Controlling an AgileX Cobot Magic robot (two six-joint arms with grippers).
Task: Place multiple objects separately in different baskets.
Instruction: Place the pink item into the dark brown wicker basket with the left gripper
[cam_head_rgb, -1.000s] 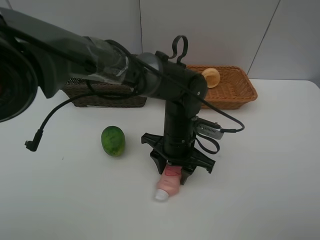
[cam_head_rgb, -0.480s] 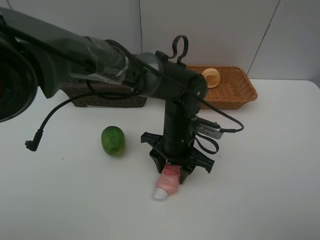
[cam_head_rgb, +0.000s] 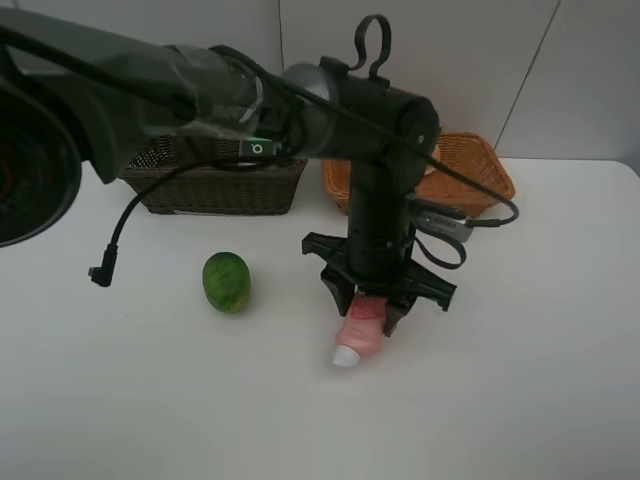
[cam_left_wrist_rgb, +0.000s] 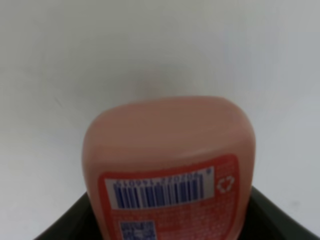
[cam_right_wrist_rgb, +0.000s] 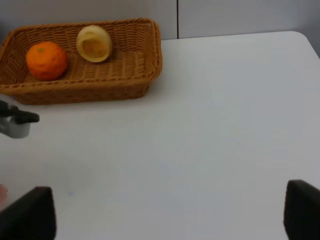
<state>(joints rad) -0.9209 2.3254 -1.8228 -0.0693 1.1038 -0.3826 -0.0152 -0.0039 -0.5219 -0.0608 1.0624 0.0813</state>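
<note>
My left gripper (cam_head_rgb: 368, 308) is shut on the pink white-capped squeeze bottle (cam_head_rgb: 361, 330) and holds it tilted, cap down, at the table's middle. The left wrist view shows the bottle's barcode label (cam_left_wrist_rgb: 170, 165) between the dark jaws. The green oval fruit (cam_head_rgb: 226, 282) lies on the table to its left. The dark brown basket (cam_head_rgb: 215, 187) stands at the back left and the light tan basket (cam_head_rgb: 478, 178) at the back right. The orange (cam_right_wrist_rgb: 46, 60) and the peach-like fruit (cam_right_wrist_rgb: 93, 43) lie in the tan basket (cam_right_wrist_rgb: 150, 52). My right gripper (cam_right_wrist_rgb: 170, 217) is open over bare table. The cup and the dark bottle are out of view.
The left arm reaches across the middle and hides part of the tan basket in the exterior high view. A loose black cable with a plug (cam_head_rgb: 101, 275) hangs from the arm over the table's left side. A white wall stands behind the baskets.
My left gripper has moved right and toward the back with the pink bottle in it. The arm now hides the fruit in the tan basket. The green fruit has not moved.
</note>
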